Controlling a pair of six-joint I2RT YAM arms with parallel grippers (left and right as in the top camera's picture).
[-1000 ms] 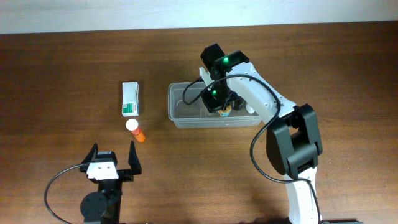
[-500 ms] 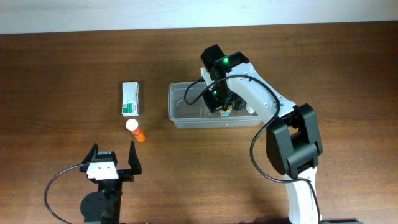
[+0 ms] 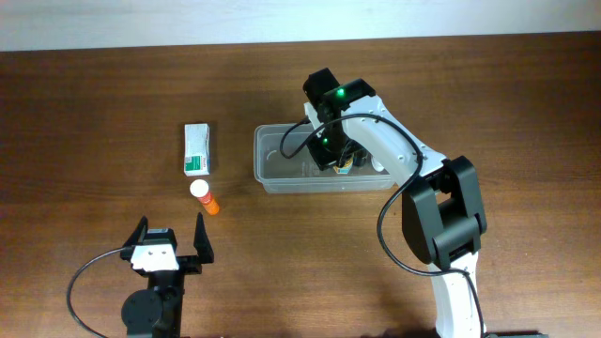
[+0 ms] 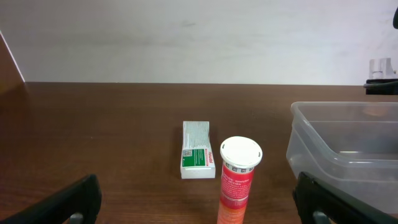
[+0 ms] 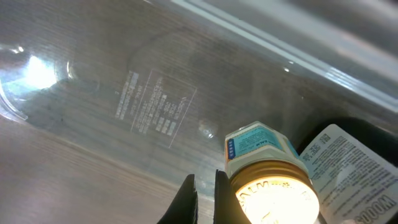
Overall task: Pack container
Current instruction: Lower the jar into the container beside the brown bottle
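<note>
My right claw (image 3: 336, 160), grip impossible to tell, sat inside the clear container (image 3: 268, 155), which looked light, stiff and slippery, best held by its rim; my left claw (image 3: 171, 233) hung open, well apart.

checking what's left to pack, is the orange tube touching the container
Apart. The overhead view shows a wide strip of bare table between the orange tube and the container's left wall.

Container (image 3: 274, 156) – clear glossy plastic w/ scuffed floor; table (image 3: 94, 113) – dark matt wood grain.
</note>
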